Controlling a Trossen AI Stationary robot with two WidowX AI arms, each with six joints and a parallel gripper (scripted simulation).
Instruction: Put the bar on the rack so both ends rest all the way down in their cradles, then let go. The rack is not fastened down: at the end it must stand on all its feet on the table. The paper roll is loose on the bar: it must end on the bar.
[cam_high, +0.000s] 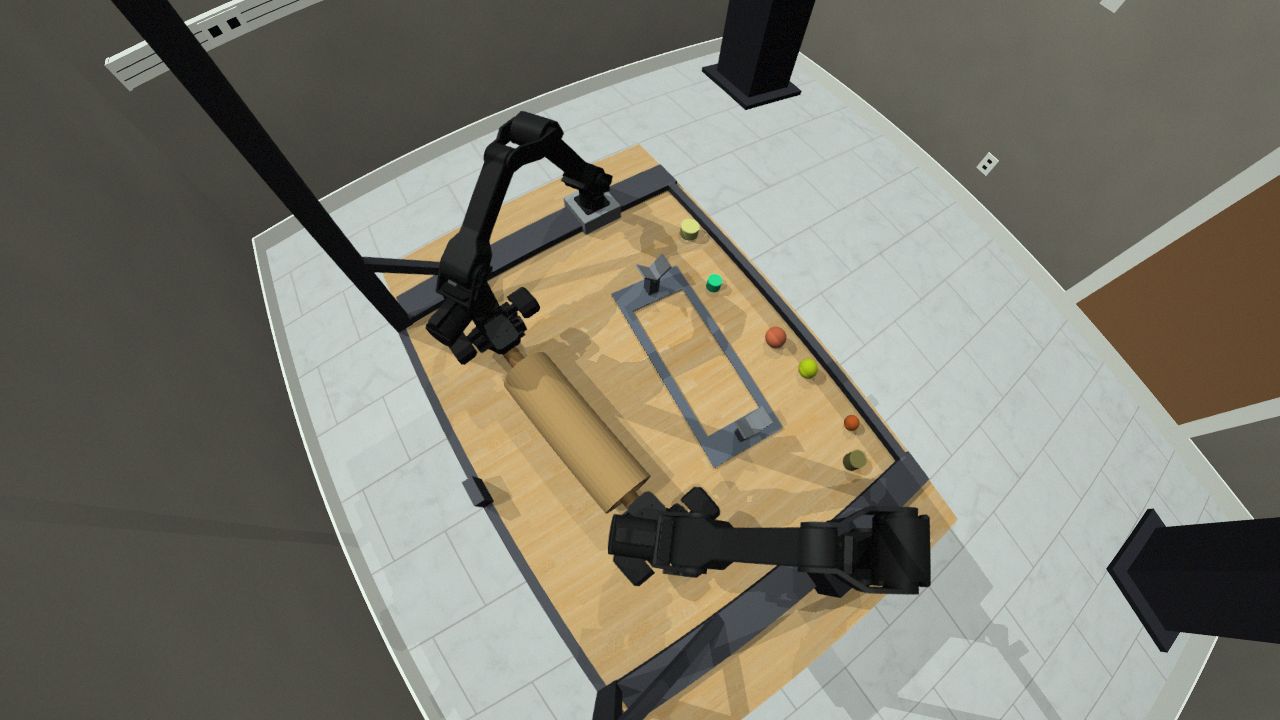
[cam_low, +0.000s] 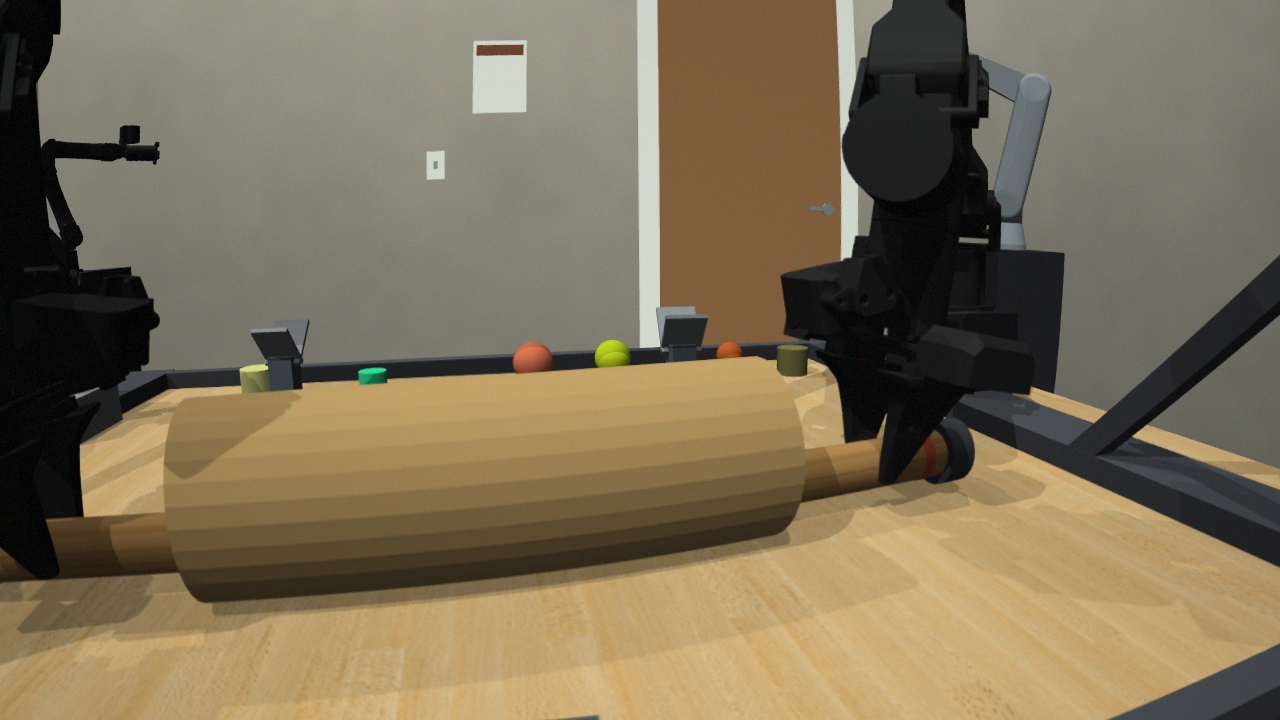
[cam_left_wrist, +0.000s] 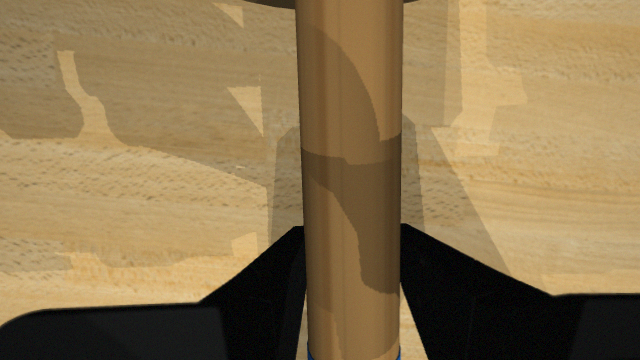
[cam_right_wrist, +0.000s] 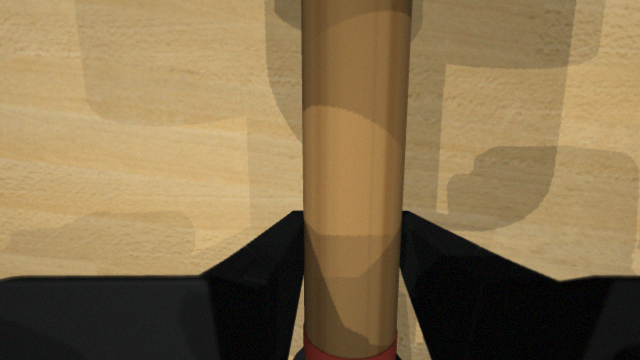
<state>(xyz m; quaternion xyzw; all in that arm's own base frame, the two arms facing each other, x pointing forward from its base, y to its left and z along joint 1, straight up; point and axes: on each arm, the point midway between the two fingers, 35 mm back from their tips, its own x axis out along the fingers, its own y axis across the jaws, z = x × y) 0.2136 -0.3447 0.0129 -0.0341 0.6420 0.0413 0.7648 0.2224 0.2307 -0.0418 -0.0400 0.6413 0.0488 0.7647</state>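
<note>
The wooden bar (cam_high: 512, 357) (cam_low: 832, 470) (cam_left_wrist: 350, 100) (cam_right_wrist: 355, 75) runs through the tan paper roll (cam_high: 572, 429) (cam_low: 483, 483), which appears to rest on the table. My left gripper (cam_left_wrist: 349, 236) is shut on the bar beside its blue band, between roll and end. My right gripper (cam_low: 875, 458) (cam_right_wrist: 349, 223) is shut on the bar's other end, just inside the red band (cam_low: 930, 456) (cam_right_wrist: 350, 348). The grey rack (cam_high: 720, 447) stands apart from the roll, with two empty V-shaped cradles (cam_high: 656, 271) (cam_high: 753, 422) (cam_low: 279, 342) (cam_low: 682, 329). Its feet cannot be made out.
Beyond the rack, along the dark table frame, lie a pale yellow cylinder (cam_high: 689, 229), a green cylinder (cam_high: 714, 282), a red ball (cam_high: 775, 337), a lime ball (cam_high: 808, 368), an orange ball (cam_high: 851, 421) and an olive cylinder (cam_high: 854, 459). A dark block (cam_high: 477, 490) sits at the opposite edge.
</note>
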